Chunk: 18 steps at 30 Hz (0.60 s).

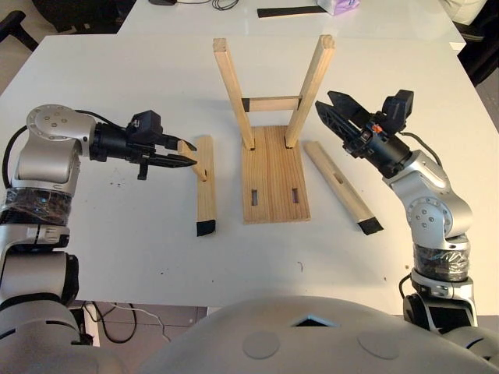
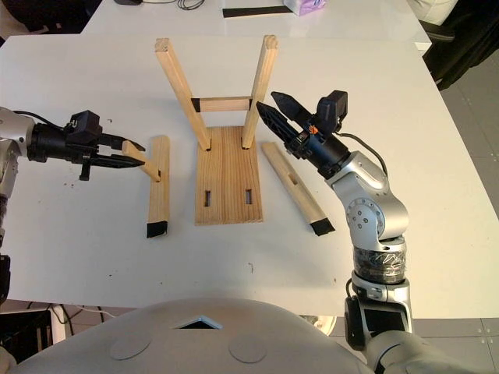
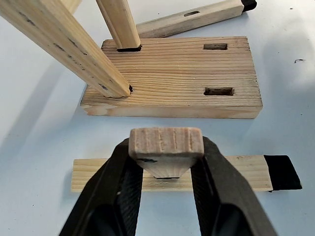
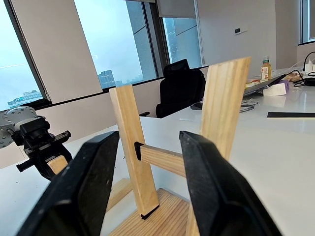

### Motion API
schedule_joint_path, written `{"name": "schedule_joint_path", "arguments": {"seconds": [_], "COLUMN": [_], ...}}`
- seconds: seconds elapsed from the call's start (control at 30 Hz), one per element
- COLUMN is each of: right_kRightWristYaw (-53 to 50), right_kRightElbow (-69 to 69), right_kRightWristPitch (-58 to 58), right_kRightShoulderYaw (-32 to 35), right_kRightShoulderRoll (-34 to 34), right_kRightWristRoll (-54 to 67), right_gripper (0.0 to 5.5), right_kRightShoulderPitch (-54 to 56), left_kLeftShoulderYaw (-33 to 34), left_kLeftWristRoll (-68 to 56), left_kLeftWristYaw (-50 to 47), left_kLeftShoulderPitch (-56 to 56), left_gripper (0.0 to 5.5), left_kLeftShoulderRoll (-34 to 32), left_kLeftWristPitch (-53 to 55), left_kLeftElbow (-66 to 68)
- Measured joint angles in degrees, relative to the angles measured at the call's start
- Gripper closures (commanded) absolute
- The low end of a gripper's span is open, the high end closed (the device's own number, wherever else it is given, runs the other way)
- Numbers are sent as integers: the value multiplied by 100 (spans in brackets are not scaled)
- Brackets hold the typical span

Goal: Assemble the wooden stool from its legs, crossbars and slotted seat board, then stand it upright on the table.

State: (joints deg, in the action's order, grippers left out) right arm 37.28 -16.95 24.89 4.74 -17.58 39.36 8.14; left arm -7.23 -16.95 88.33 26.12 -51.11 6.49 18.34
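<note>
The slotted seat board (image 1: 274, 183) lies flat mid-table. Two legs (image 1: 232, 89) (image 1: 310, 87) stand in its far slots, joined by a crossbar (image 1: 273, 103); the two near slots are bare. One loose leg (image 1: 205, 195) with a black tip lies left of the board, another (image 1: 343, 188) lies to its right. My left gripper (image 1: 187, 153) is shut on a short crossbar (image 3: 166, 143), whose lower end meets the left loose leg (image 3: 236, 169) at its slot. My right gripper (image 1: 323, 101) hangs open just right of the right upright leg, its fingers (image 4: 74, 187) apart around nothing.
The white table (image 1: 117, 234) has free room along its front and on both sides. A second table behind carries a black strip (image 1: 288, 11) and a purple object (image 1: 339, 6). Office chairs and windows show in the right wrist view.
</note>
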Motion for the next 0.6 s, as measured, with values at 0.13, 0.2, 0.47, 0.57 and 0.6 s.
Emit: {"name": "schedule_joint_path", "arguments": {"seconds": [0.13,0.2,0.47,0.57,0.6], "right_kRightWristYaw": [1,2,-6,-16,-16], "right_kRightElbow": [1,1,11,13,15], "right_kRightWristPitch": [39,45,64,68,68], "right_kRightShoulderYaw": [-9,-13,-80,-115,-118], "right_kRightShoulderRoll": [-8,-13,24,81,89], "right_kRightWristRoll": [11,14,17,17,17], "right_gripper": [324,324,324,324,324], "right_kRightShoulderPitch": [4,4,13,23,25], "left_kLeftShoulderYaw": [-7,-31,-228,-344,-368], "left_kLeftWristRoll": [-13,-20,-33,-17,-11], "left_kLeftWristYaw": [0,24,222,289,294], "left_kLeftShoulderPitch": [-22,18,386,544,584], "left_gripper": [420,420,420,420,420], "left_kLeftShoulderRoll": [-31,-22,34,74,91], "left_kLeftWristPitch": [-31,-71,-123,-215,-237], "left_kLeftElbow": [14,111,647,817,862]}}
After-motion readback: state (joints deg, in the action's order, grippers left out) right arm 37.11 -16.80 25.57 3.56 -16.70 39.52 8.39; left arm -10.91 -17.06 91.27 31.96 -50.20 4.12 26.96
